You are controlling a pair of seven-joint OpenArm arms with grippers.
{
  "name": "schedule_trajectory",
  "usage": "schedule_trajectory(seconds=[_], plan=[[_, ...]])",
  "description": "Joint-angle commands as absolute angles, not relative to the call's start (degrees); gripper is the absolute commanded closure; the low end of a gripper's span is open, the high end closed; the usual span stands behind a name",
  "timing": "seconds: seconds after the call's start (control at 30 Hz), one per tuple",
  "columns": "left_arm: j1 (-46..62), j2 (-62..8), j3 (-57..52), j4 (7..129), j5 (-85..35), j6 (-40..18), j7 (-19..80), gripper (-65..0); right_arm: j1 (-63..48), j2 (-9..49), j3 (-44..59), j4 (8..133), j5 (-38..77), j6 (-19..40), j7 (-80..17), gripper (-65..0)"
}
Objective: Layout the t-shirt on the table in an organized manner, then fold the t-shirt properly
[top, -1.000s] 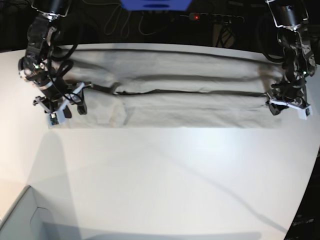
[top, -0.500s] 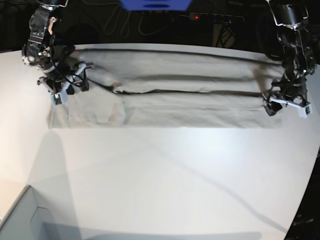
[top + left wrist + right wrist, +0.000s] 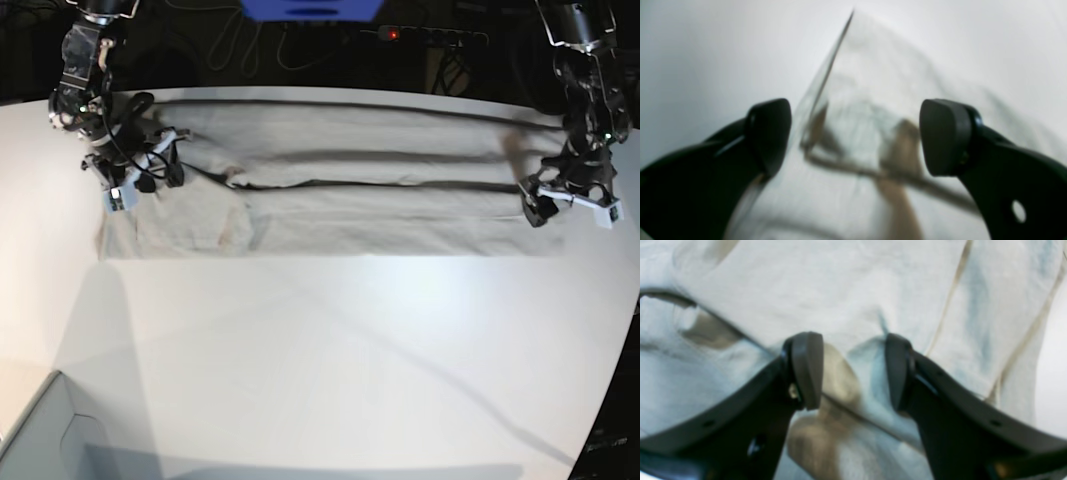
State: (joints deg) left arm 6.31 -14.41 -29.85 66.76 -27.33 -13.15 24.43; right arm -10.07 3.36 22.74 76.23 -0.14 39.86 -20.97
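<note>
T-shirt (image 3: 340, 190): light grey-beige cloth, folded lengthwise into a long band across the far part of the table (image 3: 330, 360), both long sides turned in and meeting at a dark seam along the middle. Its near edge runs straight; the left end is rumpled.

Right gripper (image 3: 138, 180): at the band's left end, poised over the rumpled cloth. In its wrist view the jaws stand apart with a ridge of fabric bunched between them, not yet pinched; apparently placed to take that end.

Left gripper (image 3: 568, 203): at the band's right end, jaws spread wide over the shirt's edge, holding nothing. One gripper at each end suits a crosswise fold.

Pale box corner (image 3: 40, 440): near left, well apart from the shirt.
</note>
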Motion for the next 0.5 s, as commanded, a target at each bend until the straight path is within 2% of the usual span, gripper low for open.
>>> schedule_trajectory(seconds=[0.0,0.27,0.47], plan=[[6.2,-15.34,-30.11,67.82,-27.82,-13.41,23.43,-58.9,-10.15,3.74,22.81,76.35,-1.1,40.0,-22.73,-30.5],[6.29,-15.16,-32.92,66.68,-27.74,-13.41,23.43,-58.5,-10.15,3.65,22.81,76.35,-1.1,40.0,-22.73,-30.3],[5.93,-15.16,-32.92,59.91,-27.74,-13.58,23.43,-56.7,-10.15,3.56,22.81,76.53,-1.1,40.0,-22.73,-30.3]])
